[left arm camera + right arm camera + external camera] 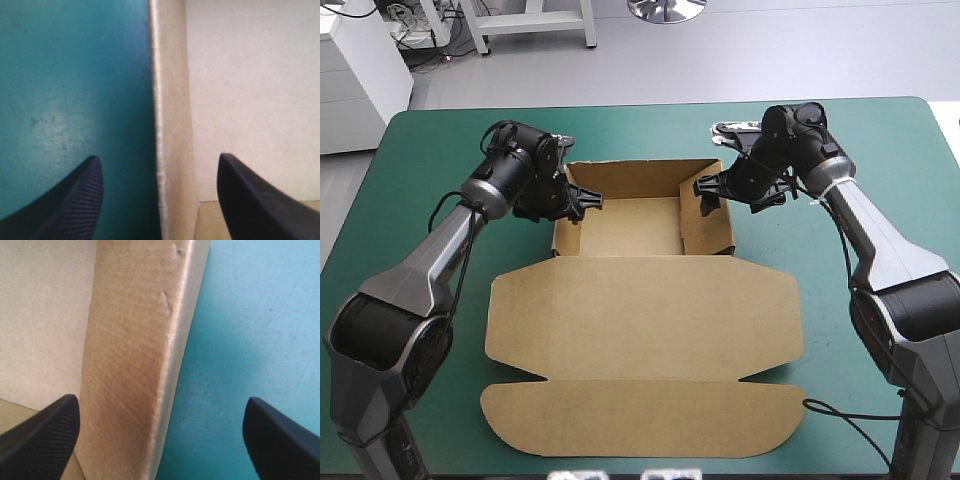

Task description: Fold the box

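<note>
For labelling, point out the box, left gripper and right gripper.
box (640,310), high view, flat lid panel
left gripper (157,159), left wrist view, midway between fingertips
right gripper (162,399), right wrist view, midway between fingertips

Table (920,130): teal-green cover, rounded far corners. Floor (770,60) beyond it: pale grey, smooth, evenly lit. Far left: white cabinet (360,80), with a tangle of cables (415,35) beside it. Far centre: white frame legs (530,25); polished round metal base (667,8), partly out of view.

one box (640,300) (brown), two grippers (582,205) (708,197)
</note>
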